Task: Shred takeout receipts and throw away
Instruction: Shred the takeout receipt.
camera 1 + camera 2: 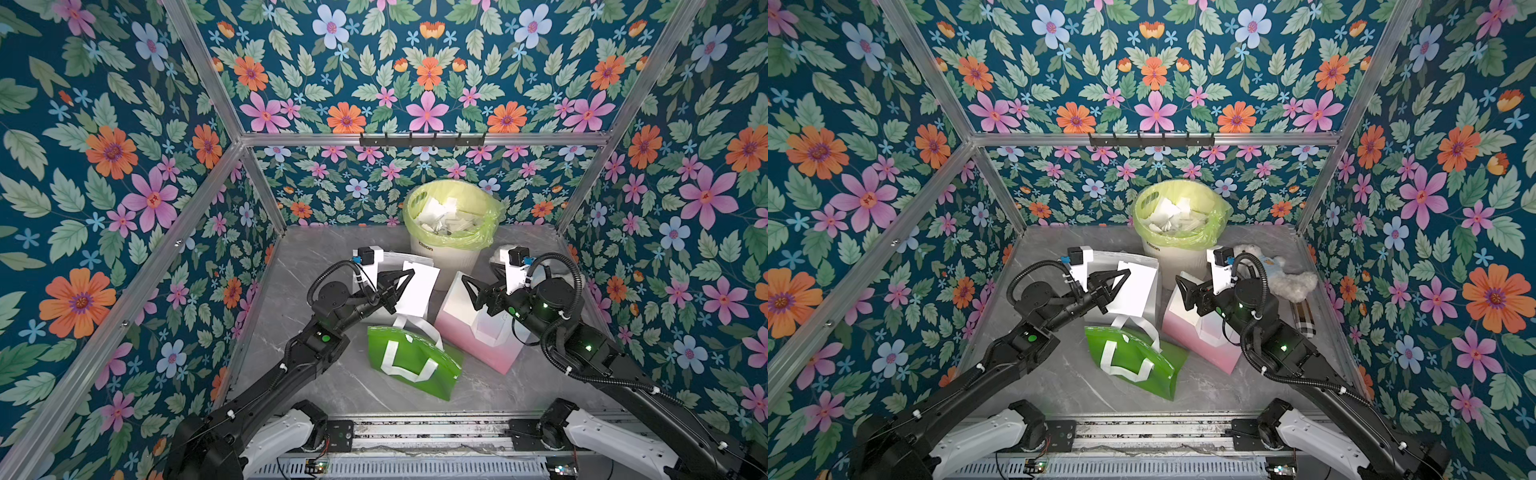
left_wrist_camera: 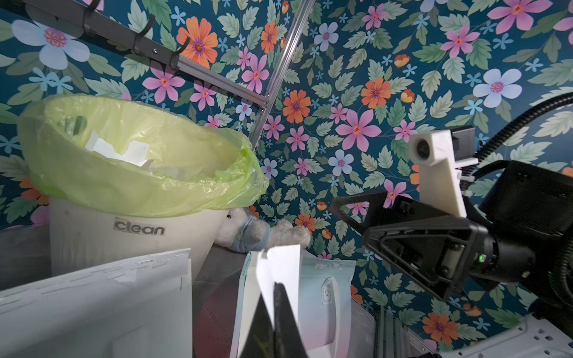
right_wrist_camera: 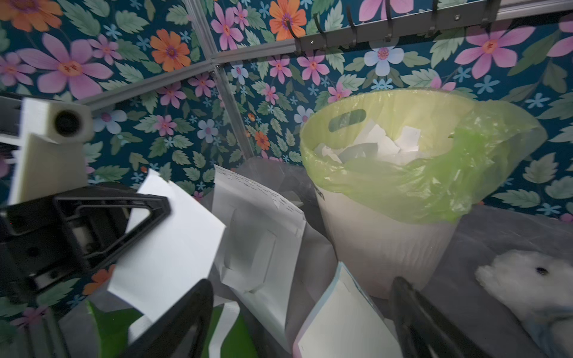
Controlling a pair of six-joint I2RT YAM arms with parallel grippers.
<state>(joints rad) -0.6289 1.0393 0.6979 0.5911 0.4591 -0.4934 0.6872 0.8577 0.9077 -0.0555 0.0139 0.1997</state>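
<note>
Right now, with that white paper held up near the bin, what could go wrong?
1. Only the left end effector grips the receipt, along one edge, so it could slip free or tear unevenly.
2. The right end effector hangs open close to the pink bag and might snag the bag instead of the paper.
3. The bin already holds a pile of scraps, so new pieces might land outside it.

Place: robot test booth in a lab.
Walls: floral panels (image 1: 428, 83) on aluminium bars (image 1: 291, 139), behind the waste bin (image 1: 446, 255).
Base: marble-look tabletop (image 1: 299, 249) under the bin; mounting rail (image 1: 428, 432) in front.
</note>
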